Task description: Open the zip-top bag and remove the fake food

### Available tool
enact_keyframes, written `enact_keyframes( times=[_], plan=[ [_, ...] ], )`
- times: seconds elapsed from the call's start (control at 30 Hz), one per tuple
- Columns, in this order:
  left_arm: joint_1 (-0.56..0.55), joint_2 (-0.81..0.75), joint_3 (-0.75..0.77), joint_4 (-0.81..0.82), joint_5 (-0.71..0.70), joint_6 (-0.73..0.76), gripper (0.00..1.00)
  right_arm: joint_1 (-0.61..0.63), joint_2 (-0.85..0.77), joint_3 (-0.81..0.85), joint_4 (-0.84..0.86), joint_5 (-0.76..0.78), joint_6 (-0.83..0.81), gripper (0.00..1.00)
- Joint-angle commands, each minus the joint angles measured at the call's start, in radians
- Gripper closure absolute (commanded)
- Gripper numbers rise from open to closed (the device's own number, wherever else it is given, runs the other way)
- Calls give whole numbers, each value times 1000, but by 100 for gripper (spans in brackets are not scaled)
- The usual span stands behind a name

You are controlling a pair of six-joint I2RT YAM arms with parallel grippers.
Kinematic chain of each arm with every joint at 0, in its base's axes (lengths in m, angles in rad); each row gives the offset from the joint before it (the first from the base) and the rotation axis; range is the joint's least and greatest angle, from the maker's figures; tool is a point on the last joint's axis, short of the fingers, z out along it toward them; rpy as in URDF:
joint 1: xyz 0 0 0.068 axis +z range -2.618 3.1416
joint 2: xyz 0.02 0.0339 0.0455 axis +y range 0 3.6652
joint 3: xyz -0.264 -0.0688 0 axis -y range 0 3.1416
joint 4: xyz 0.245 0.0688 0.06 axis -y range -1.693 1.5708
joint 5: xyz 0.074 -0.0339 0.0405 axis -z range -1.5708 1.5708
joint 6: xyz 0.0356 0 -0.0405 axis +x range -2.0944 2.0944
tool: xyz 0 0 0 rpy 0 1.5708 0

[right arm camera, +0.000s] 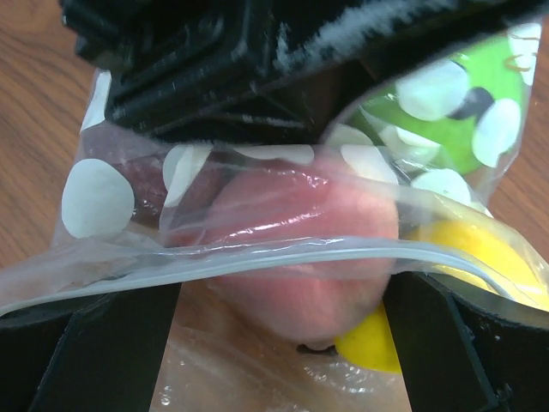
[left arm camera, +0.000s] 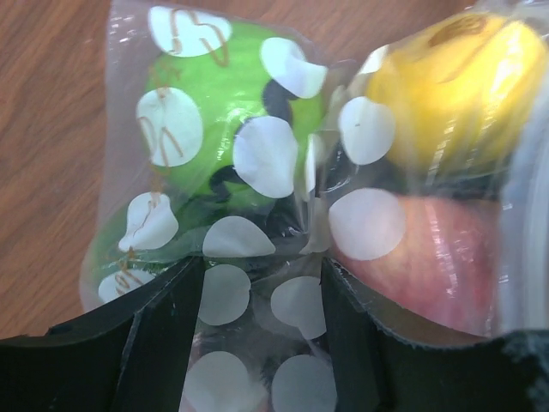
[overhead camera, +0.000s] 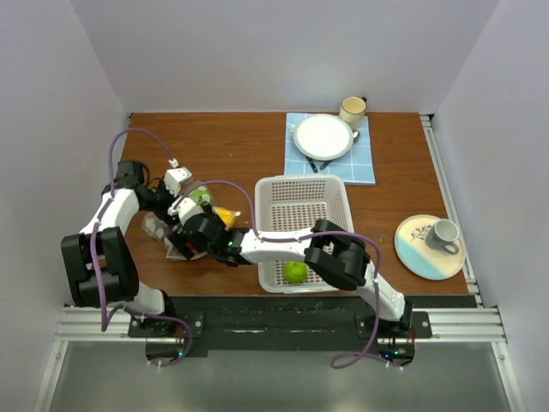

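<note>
The zip-top bag [left arm camera: 223,163] lies on the wooden desk [overhead camera: 223,137] at 9 o'clock of a white perforated basket [overhead camera: 300,180], with both arms meeting over it. The left tool [left arm camera: 262,283], reaching in from 10 o'clock, stands part open over the dotted film. The right tool [right arm camera: 283,292] stands wide open at the bag's mouth, its fingers either side of the pink peach [right arm camera: 292,232], holding nothing. The zip rim runs crosswise in front of that tool, so the mouth faces about 4 o'clock. The arms hide most of the bag from above, and its long axis cannot be told. A yellow pear [left arm camera: 455,94] sits beside the peach inside. The right forearm crosses the basket's near left rim. A green apple [overhead camera: 295,272] rests at the basket's 6 o'clock end. At 12 o'clock of the basket a blue placemat [overhead camera: 360,163] carries a white plate [overhead camera: 324,136], with a mug [overhead camera: 352,109] at its 1 o'clock corner. At 3 o'clock a grey cup [overhead camera: 443,233] stands on a saucer [overhead camera: 416,249].
</note>
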Motion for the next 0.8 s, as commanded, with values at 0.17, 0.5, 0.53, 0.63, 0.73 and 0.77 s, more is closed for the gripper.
enact_keyframes(
  times=[0.17,0.5,0.53,0.63,0.73,0.77],
  plan=[
    [-61,54,-57,-116,14,-58,39,-4,-55,-39,79,-18,57,21],
    [-11,133,10,1,-66,-133,44,7,-309,-278,4,-9,97,34],
    [-6,137,15,7,-76,-141,44,9,-325,-292,-2,-6,97,35],
    [-6,129,24,15,-86,-152,44,12,-389,-338,-8,-9,97,42],
    [-6,114,24,13,-87,-156,44,21,-489,-374,-22,5,93,42],
    [-4,112,24,12,-89,-156,44,21,-521,-386,-31,46,87,42]
  ],
)
